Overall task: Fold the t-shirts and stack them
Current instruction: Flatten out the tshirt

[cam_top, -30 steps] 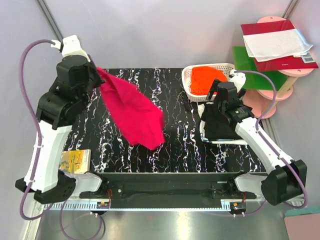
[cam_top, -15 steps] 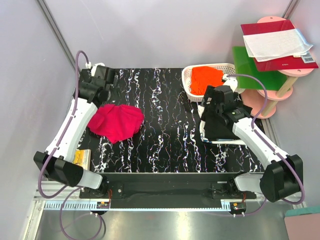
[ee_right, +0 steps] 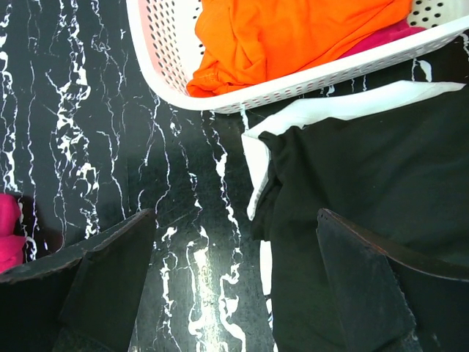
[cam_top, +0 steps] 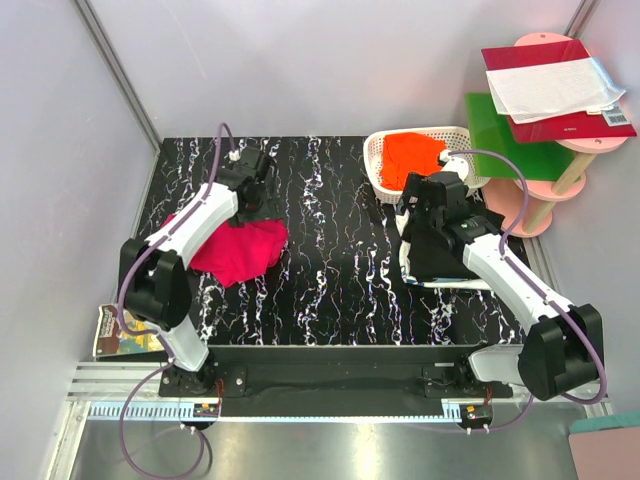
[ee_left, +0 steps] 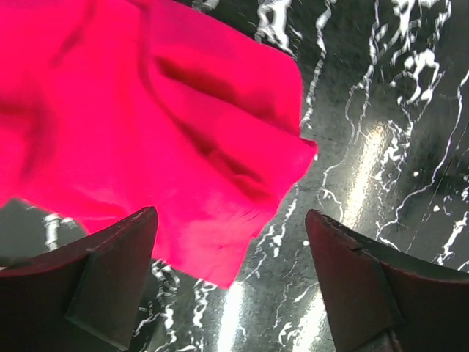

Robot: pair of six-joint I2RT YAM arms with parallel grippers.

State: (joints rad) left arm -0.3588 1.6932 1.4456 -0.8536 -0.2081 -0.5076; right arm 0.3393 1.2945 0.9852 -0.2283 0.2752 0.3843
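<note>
Crumpled magenta-pink cloth t-shirt (cam_top: pixel 237 250) lies on the black marbled table (cam_top: pixel 330 280)
Left gripper (ee_left: pixel 231 216) hovers over it, jaws apart and empty; right gripper (ee_right: pixel 234 216) spread wide beside the black t-shirt (ee_right: pixel 366 220); orange t-shirt (ee_right: pixel 293 29) in white lattice basket (ee_right: pixel 168 66)

Left side of table (cam_top: pixel 330 290): magenta-pink shirt (cam_top: pixel 238 252), crumpled in a loose, creased heap, unfolded, resting on the surface. Right side: black shirt (cam_top: pixel 440 258), laid flat in a compact shape over a white layer (ee_right: pixel 258 158), just beside the basket (cam_top: pixel 375 165). Inside the basket: bright orange shirt (cam_top: pixel 412 158), bunched up, unfolded.
</note>
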